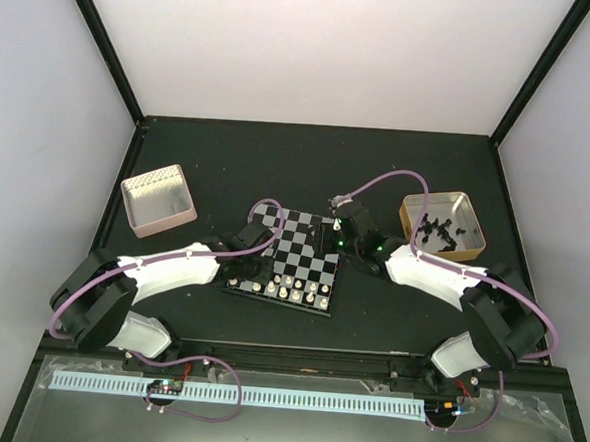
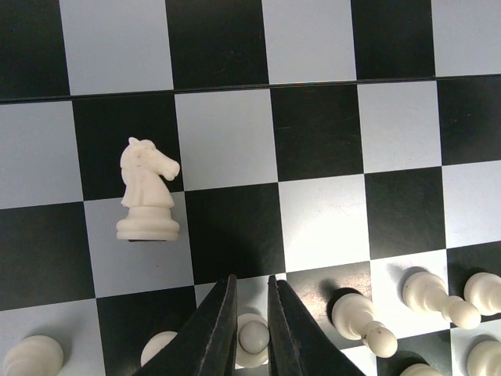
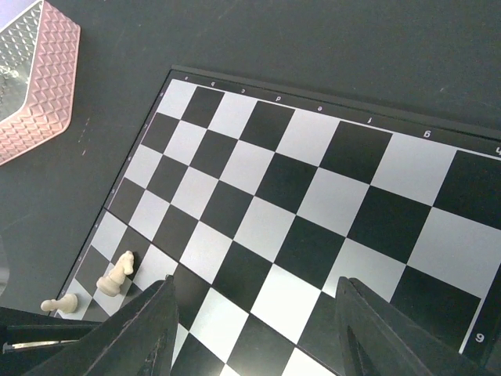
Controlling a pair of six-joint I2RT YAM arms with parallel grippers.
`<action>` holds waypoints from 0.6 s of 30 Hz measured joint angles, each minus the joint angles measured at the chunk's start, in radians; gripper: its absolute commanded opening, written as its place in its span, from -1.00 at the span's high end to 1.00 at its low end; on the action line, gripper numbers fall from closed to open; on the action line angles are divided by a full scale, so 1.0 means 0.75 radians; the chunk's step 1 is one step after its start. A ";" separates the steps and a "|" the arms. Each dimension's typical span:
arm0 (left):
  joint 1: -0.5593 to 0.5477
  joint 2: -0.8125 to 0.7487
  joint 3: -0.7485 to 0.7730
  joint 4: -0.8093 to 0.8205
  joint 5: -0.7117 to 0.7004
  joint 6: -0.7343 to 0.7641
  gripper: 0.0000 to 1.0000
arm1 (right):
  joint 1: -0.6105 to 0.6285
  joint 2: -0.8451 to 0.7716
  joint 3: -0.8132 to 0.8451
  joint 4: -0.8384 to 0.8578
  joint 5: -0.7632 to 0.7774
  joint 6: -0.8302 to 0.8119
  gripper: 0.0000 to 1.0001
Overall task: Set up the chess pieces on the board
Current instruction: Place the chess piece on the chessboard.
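Observation:
The board [image 1: 296, 237] lies mid-table, with cream-white chess pieces [image 1: 291, 289] lined along its near edge. In the left wrist view my left gripper [image 2: 250, 279] points down at that row. Its jaws stand narrow against the round head of a white pawn [image 2: 254, 338], which stands upright on a light square. A white knight [image 2: 147, 192] lies alone on its side one row further in, to the left. More pawns [image 2: 360, 317] are to the right, leaning in this view. My right gripper [image 3: 258, 286] hangs open over bare squares, holding nothing. The knight [image 3: 117, 272] and a pawn [image 3: 61, 304] show at lower left.
A pinkish tin [image 1: 158, 200] stands at the left of the board and shows no pieces inside. A tan tin [image 1: 443, 225] at the right holds several black pieces [image 1: 440, 233]. Both arms reach over the board from the near edge.

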 measured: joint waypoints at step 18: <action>0.000 -0.041 0.032 -0.051 -0.021 0.010 0.32 | 0.000 0.022 0.005 0.000 -0.022 0.000 -0.11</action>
